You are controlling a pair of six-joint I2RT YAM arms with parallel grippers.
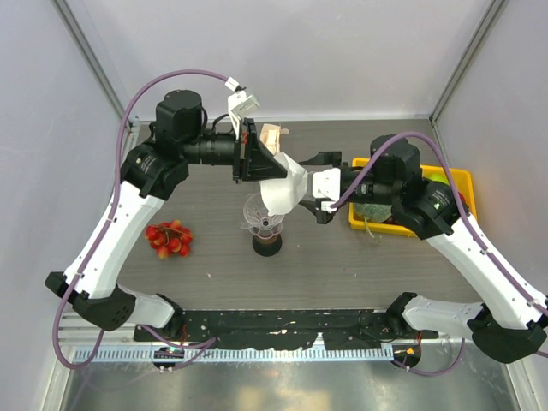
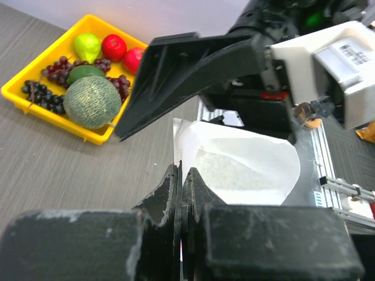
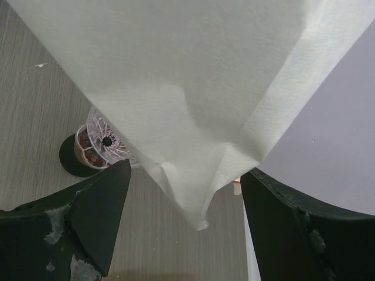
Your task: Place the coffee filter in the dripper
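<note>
The table (image 1: 385,265) carries everything, and both my arms meet above its middle. My left tool (image 1: 250,161) is pinched together on one edge of the coffee filter (image 1: 284,193). The sheet hangs from it in the air, just above and slightly right of the dripper (image 1: 257,212), so it is not yet seated. My right tool (image 3: 186,172) stands with its jaws apart, one finger on either side of the hanging paper and, as far as I can see, not touching it.

I judge this to be the carry-and-align step: the filter is lifted and presented, but not yet lowered. The dripper sits on a dark cup (image 1: 267,244) with its mouth facing up.

The filter's long axis runs roughly sideways, a little tilted. Its narrow folded tip points in between my right tool's open fingers, and the paper widens away from there. The next move calls for shifting that tip over the funnel's centre. Then I should lower it gently, perhaps with my right tool spreading the cone, since thin paper crumples easily.
</note>
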